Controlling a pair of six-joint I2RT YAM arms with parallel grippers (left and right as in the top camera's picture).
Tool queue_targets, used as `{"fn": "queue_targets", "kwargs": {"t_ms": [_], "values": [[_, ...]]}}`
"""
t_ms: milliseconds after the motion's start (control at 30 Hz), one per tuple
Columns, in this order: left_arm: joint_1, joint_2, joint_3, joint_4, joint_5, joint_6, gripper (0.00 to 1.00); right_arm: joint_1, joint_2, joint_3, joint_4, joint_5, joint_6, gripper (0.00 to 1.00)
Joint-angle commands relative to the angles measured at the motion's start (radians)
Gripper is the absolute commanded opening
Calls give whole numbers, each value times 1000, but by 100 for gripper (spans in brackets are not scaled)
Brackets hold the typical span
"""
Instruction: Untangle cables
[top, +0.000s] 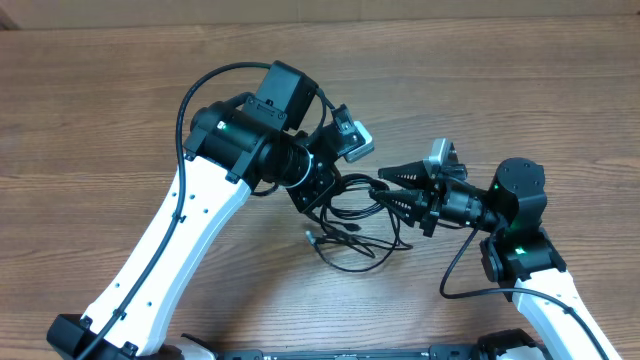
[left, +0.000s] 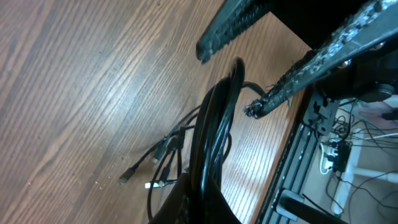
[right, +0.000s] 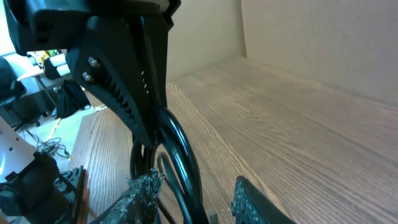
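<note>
The cables (top: 352, 228) are a tangle of thin black cords hanging above the wooden table, with silver-tipped plug ends (left: 155, 185) dangling. My left gripper (top: 318, 190) is shut on a bunch of the cables (left: 214, 124) and holds a loop of them raised above the table. In the right wrist view the left gripper (right: 146, 134) pinches the top of that loop (right: 180, 155). My right gripper (top: 385, 188) is open, pointing left, with one finger on each side of the raised loop (right: 193, 202). Its two fingers also show in the left wrist view (left: 227, 81).
The wooden table (top: 120, 110) stretches bare to the left and back. Its front edge and a metal frame with other wires (left: 329, 155) lie close behind the right arm. A cardboard wall (right: 311, 37) bounds the far side.
</note>
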Motion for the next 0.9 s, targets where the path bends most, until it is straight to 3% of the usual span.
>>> {"fn": "queue_targets", "kwargs": {"t_ms": [0,100,267,567,867], "values": [[-1,-15,25,-2,29,-17,4,0,-5,21,15,-8,-5,37],[-1,-15,25,-2,32,-18,4,0,-5,21,16,-8,-5,21],[-1,-15,25,5,31,-33,4,0,-5,21,16,-8,-4,5],[1,-15,25,26,10,-103,4,0,-5,21,16,-10,35,4],[90,-15,25,28,-161,-343,4,-1,-7,21,17,-16,56,4]]}}
